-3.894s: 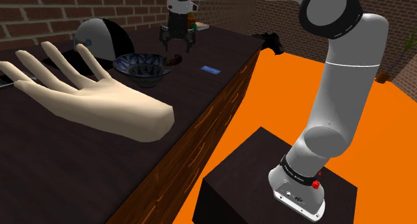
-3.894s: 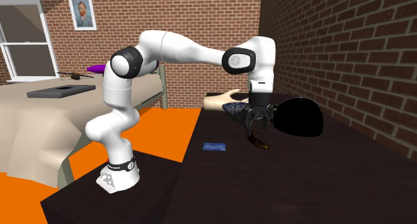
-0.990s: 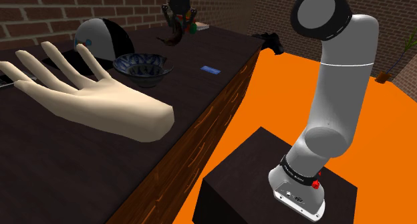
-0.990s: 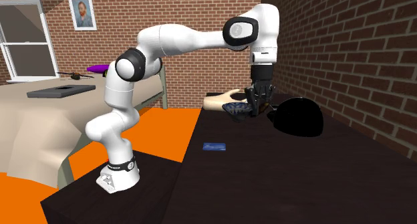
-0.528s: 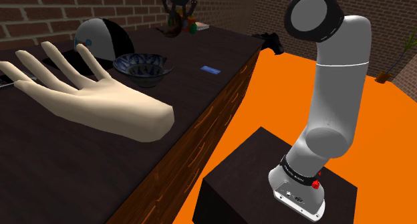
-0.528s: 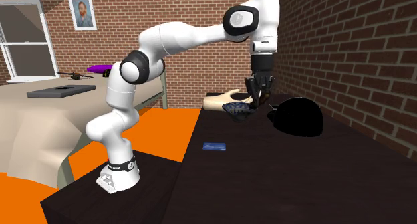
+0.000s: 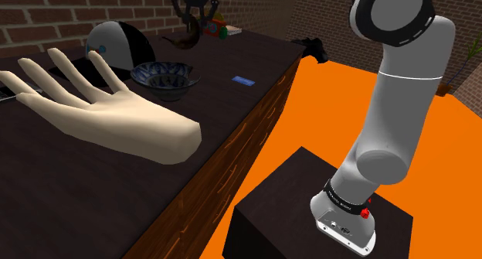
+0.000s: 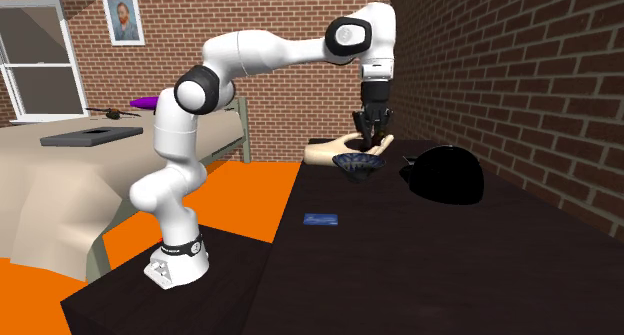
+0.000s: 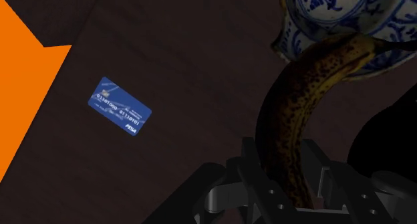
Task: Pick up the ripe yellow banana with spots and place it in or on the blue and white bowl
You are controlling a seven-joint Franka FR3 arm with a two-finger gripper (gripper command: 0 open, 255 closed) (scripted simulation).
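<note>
My black gripper (image 9: 294, 186) is shut on a dark, heavily spotted banana (image 9: 304, 109), whose brown body runs out from between the fingers towards the blue and white bowl (image 9: 347, 19). In the shoulder view the gripper (image 7: 193, 25) hangs high above the dark table with the banana (image 7: 180, 40) curving below it, up and slightly right of the bowl (image 7: 164, 76). In the second exterior view the gripper (image 8: 374, 135) hovers just above the bowl (image 8: 359, 163).
A large pale model hand (image 7: 100, 110) lies on the table beside the bowl. A round black and white cap (image 7: 116, 45) stands behind the bowl. A blue card (image 7: 244, 80) lies near the table's edge. The orange floor (image 7: 340, 103) and the stand (image 7: 309, 211) lie right of the table.
The arm has lifted the held banana and moved it slightly towards the shoulder view's left, closer to the bowl. The grip stays shut on the banana.
</note>
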